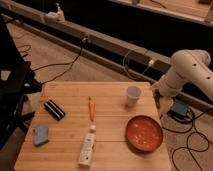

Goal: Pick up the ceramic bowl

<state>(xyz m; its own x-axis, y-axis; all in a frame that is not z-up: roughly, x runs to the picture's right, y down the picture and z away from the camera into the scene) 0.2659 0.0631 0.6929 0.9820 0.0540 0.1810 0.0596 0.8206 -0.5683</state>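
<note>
The ceramic bowl (144, 133) is wide, shallow and orange-red with pale speckles inside. It sits on the wooden table (65, 145) near the front right corner. My white arm comes in from the right. Its gripper (161, 101) hangs at the table's right edge, above and behind the bowl and to the right of the small whitish cup (133, 95). The gripper touches neither the bowl nor the cup.
On the table lie a thin orange stick-like item (91, 108), a white bottle on its side (88, 147), a black block (54, 109) and a blue sponge (41, 134). A blue box (179, 108) and cables lie on the floor to the right. A dark chair (12, 90) stands at the left.
</note>
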